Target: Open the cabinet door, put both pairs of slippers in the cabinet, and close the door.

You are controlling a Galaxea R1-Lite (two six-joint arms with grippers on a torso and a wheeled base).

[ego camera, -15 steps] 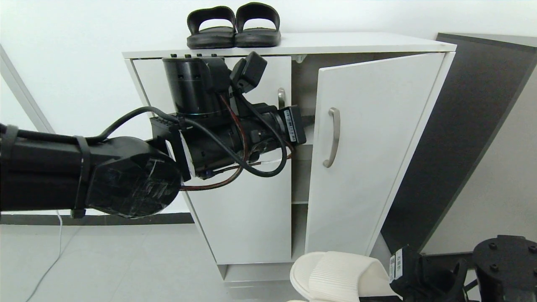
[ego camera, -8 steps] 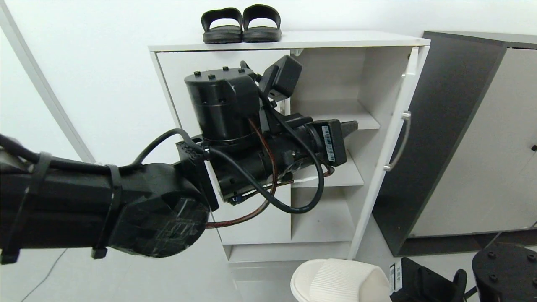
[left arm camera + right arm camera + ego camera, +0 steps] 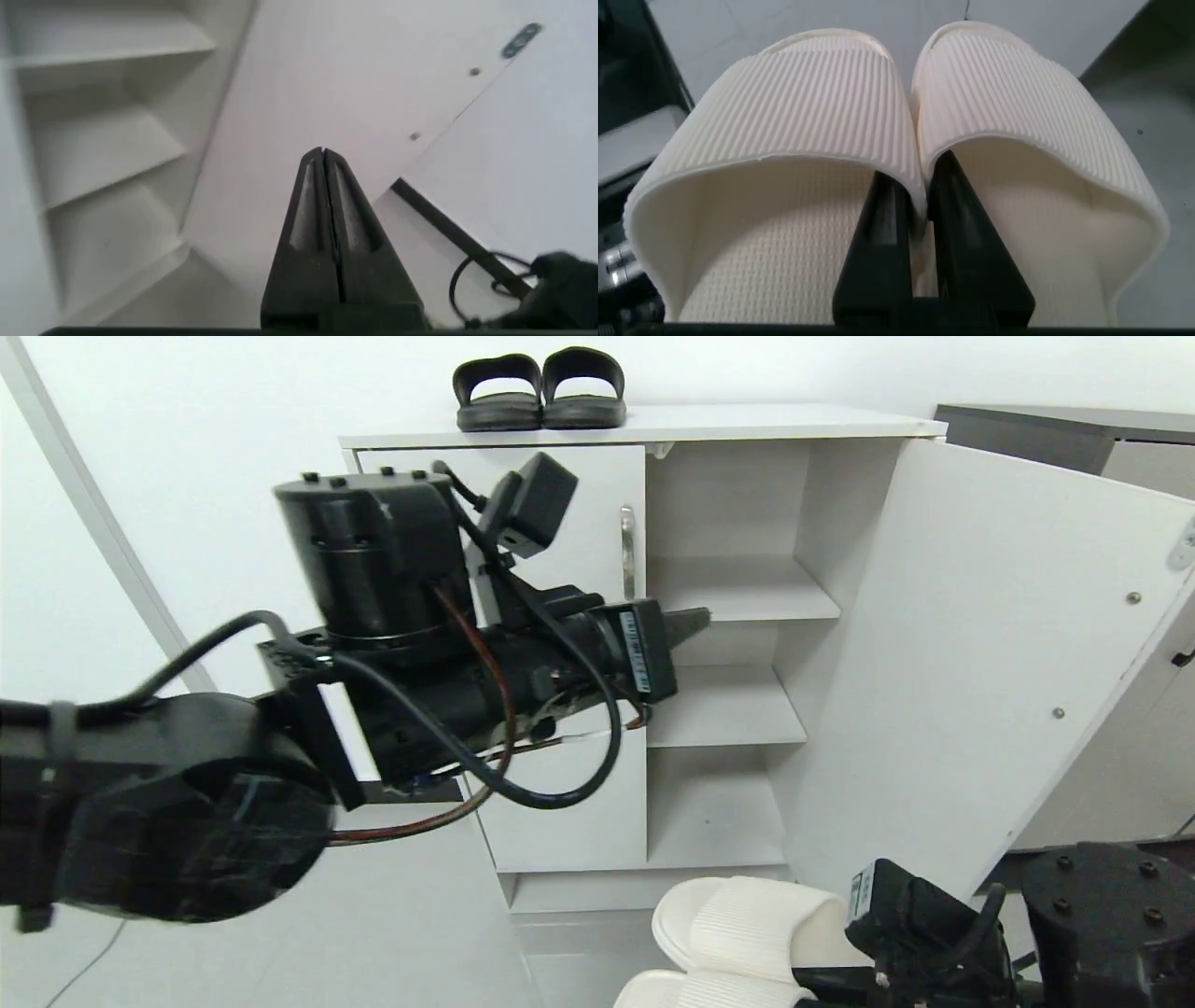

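Note:
The white cabinet [image 3: 653, 425] stands ahead with its right door [image 3: 971, 663] swung wide open, baring three shelves [image 3: 724, 709]. Its left door [image 3: 569, 532] is shut. A pair of black slippers [image 3: 540, 390] rests on the cabinet top. My left gripper [image 3: 698, 616] hangs shut and empty before the open compartment, level with the upper shelves; the left wrist view has its fingers [image 3: 322, 168] pressed together. Low at the front, my right gripper [image 3: 845, 957] is shut on a pair of cream ribbed slippers [image 3: 747, 924], pinching their inner walls [image 3: 915, 140] together.
A grey cabinet [image 3: 1055, 434] stands to the right, behind the open door. The left door's metal handle [image 3: 627, 551] is just behind my left wrist. A thin cable [image 3: 89, 966] lies on the pale floor at the left.
The right door has swung from nearly shut to wide open. My left arm has drawn back to the left, away from it. The head view shifted, and a second cream slipper has come into sight.

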